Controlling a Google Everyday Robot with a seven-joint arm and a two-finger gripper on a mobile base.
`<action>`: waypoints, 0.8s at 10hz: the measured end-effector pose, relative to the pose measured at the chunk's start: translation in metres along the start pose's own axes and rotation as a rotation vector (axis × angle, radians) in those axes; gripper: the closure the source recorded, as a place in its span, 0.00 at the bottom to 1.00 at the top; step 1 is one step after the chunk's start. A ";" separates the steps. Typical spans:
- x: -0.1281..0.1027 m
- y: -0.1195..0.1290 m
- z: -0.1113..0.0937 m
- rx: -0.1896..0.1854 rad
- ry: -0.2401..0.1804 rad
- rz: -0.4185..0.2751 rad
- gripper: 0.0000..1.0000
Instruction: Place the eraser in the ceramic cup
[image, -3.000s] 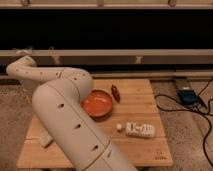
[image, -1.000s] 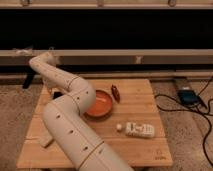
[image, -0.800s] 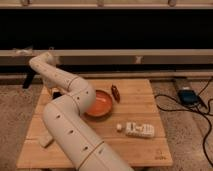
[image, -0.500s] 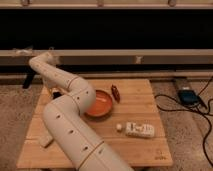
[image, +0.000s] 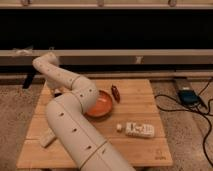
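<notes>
My white arm (image: 75, 125) rises from the bottom middle, bends over the wooden table (image: 145, 107) and folds back down at the table's far left. The gripper (image: 56, 92) is there, just above the far-left part of the table, mostly hidden behind the arm's links; only a small dark part of it shows. The black eraser is out of view. The white ceramic cup is out of view as well; the arm covers much of the table's left half.
A shallow orange bowl (image: 101, 104) sits mid-table against the arm. A dark reddish object (image: 116, 93) lies to its right. A white bottle with a white cap lies front right. A pale beige block (image: 47, 137) lies front left. Cables and a blue device (image: 187, 96) lie on the floor at right.
Since three seconds ago the arm's upper bend has swung right and back, over the table's far-left corner. Over the last second it has hardly moved.
</notes>
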 end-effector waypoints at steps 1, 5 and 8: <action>0.010 0.003 -0.004 -0.017 0.003 -0.032 1.00; 0.060 0.006 -0.054 -0.121 -0.034 -0.166 1.00; 0.107 -0.002 -0.124 -0.240 -0.095 -0.263 1.00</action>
